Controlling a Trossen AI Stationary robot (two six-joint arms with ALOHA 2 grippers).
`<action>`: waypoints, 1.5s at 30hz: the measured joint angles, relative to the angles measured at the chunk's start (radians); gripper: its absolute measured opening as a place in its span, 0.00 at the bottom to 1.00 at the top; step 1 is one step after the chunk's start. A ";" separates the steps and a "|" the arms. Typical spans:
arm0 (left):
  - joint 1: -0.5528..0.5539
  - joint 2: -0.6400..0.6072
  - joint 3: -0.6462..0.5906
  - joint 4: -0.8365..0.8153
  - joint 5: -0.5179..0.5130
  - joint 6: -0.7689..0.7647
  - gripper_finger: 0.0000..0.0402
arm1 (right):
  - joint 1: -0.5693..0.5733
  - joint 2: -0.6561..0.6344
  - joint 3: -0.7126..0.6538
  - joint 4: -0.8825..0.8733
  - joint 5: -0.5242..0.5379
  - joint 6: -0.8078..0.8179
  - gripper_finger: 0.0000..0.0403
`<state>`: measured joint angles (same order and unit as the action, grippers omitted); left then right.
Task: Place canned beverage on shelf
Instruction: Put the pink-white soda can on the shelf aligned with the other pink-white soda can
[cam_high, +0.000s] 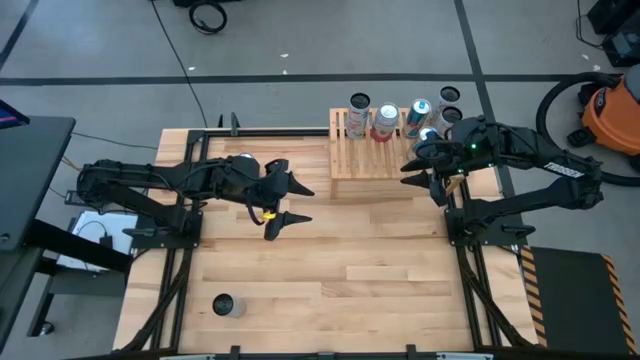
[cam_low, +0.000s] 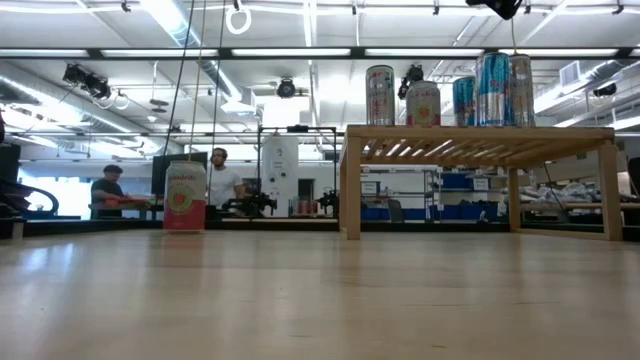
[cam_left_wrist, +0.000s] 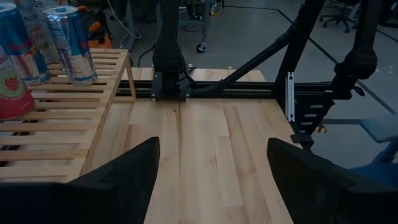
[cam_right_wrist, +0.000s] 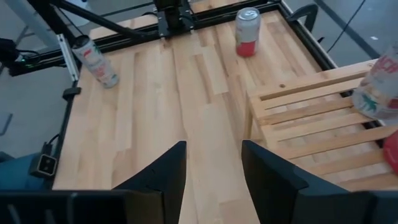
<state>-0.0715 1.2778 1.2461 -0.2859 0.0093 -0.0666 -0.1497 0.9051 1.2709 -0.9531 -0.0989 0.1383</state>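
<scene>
The shelf (cam_high: 375, 150), a low light-wood slatted rack, stands at the table's far side, right of centre. Several cans (cam_high: 385, 122) stand upright on its slats, and in the low view these cans (cam_low: 423, 103) line its top (cam_low: 480, 135). A red-and-white can (cam_right_wrist: 247, 32) stands upright on the table by the left arm's base. Another can (cam_high: 227, 305) stands at the near left. My right gripper (cam_high: 420, 170) hangs open above the shelf's right end, nothing between its fingers (cam_right_wrist: 214, 168). My left gripper (cam_high: 285, 205) is open over the table's middle left, pointing toward the shelf (cam_left_wrist: 56, 124).
Two more dark-topped cans (cam_high: 450, 105) show on the slats toward the shelf's far right corner. Bare wood (cam_high: 340, 260) spreads between the arms and toward the near edge. Black frame rails (cam_high: 260, 130) run along the table's far edge. People stand in the room behind (cam_low: 220, 175).
</scene>
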 joint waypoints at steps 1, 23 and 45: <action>0.000 0.000 0.000 0.000 0.000 0.000 0.75 | 0.000 0.000 0.000 0.000 0.005 0.000 0.40; 0.008 0.000 0.000 0.014 0.000 0.000 0.75 | 0.000 0.004 -0.001 0.002 0.058 -0.011 0.40; 0.071 0.000 0.000 0.104 -0.005 -0.002 0.77 | 0.000 0.085 -0.001 0.001 0.057 -0.063 0.40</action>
<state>-0.0006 1.2781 1.2461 -0.1818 0.0044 -0.0688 -0.1497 0.9899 1.2697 -0.9520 -0.0422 0.0753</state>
